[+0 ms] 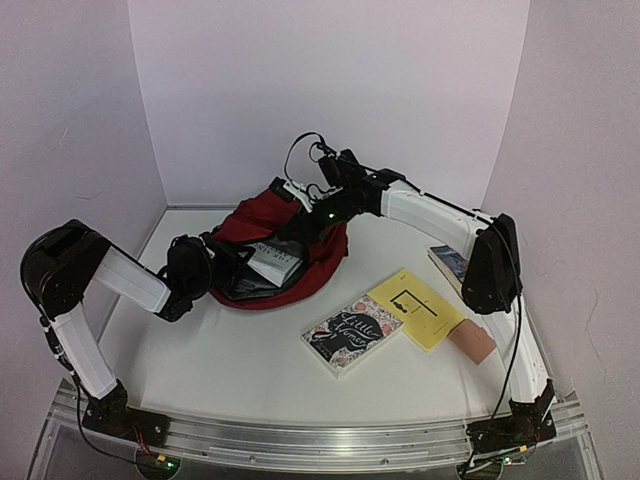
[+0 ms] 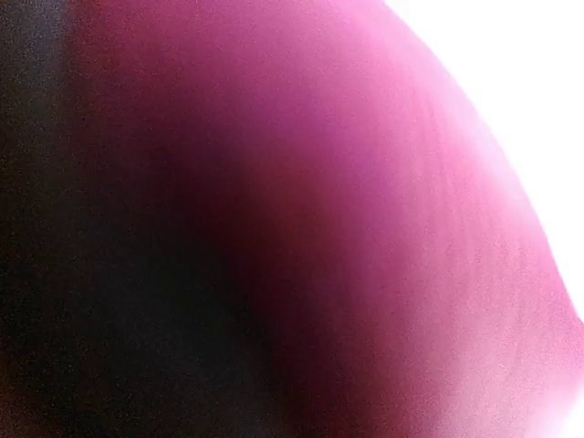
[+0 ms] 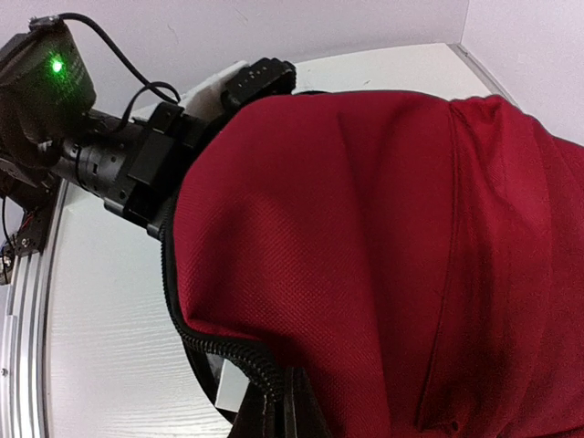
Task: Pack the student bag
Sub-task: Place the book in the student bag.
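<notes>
The student bag (image 1: 300, 262), dark red with a black zip, lies at the table's middle with its mouth toward the left arm. A book (image 1: 276, 262) shows inside the opening. My right gripper (image 1: 292, 193) reaches over the bag's far top. In the right wrist view its dark fingertips (image 3: 290, 415) are shut on the zip edge (image 3: 219, 351), and the red fabric (image 3: 365, 228) drapes away from them. My left gripper (image 1: 232, 268) is pushed into the bag's mouth under the flap. The left wrist view shows only blurred red fabric (image 2: 365, 228), and the fingers are hidden.
Right of the bag lie a patterned book (image 1: 352, 333), a yellow book (image 1: 418, 308), a tan flat object (image 1: 472, 341) and a dark book (image 1: 450, 262) by the right arm. White walls close in the table on three sides.
</notes>
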Controlling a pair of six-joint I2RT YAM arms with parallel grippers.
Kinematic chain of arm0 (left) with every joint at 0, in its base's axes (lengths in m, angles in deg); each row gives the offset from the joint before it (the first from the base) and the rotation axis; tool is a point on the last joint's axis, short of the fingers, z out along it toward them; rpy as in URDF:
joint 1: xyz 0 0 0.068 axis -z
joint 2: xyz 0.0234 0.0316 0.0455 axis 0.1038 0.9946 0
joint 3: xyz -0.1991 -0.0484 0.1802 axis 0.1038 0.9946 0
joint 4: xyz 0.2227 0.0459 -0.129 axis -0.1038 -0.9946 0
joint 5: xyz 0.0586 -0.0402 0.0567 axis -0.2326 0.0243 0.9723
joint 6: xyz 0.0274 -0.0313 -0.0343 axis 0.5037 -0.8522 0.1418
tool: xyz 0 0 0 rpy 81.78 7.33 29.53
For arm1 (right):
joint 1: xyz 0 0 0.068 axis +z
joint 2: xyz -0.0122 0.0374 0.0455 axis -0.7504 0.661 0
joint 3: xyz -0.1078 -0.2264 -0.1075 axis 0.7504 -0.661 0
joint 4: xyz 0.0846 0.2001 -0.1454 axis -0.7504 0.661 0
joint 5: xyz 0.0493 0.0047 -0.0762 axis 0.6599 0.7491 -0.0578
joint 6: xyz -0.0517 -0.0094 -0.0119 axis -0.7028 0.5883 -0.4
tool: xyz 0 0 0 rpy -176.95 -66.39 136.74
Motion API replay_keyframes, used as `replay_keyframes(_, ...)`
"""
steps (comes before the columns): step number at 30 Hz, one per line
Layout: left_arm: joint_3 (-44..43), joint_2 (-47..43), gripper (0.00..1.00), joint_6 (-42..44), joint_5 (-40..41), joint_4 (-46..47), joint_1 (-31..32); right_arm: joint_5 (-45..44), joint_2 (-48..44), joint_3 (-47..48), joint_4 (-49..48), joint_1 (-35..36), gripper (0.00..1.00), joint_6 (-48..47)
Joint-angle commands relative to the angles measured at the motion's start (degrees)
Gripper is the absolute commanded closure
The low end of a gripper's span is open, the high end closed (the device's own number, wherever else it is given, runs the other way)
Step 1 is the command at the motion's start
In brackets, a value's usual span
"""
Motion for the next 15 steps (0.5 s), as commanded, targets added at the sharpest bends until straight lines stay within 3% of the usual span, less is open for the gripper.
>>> replay_keyframes(1, -3.5, 5.3, 0.93, -1.8, -3.6, 17.8, 0.1, 3.7, -4.7, 3.4, -1.3, 0.2, 1.0, 0.4)
replay_keyframes(5, -6.7, 10.2, 0.94, -4.3, -5.7, 23.3, -0.2, 6.4, -5.0, 4.6, -0.9, 0.6, 1.0, 0.4)
replay_keyframes(15, -13.2, 15.1, 0.92, -5.8, -9.4, 20.0, -0.5, 12.2, -5.9, 4.5, 0.4, 1.1, 1.0, 2.3)
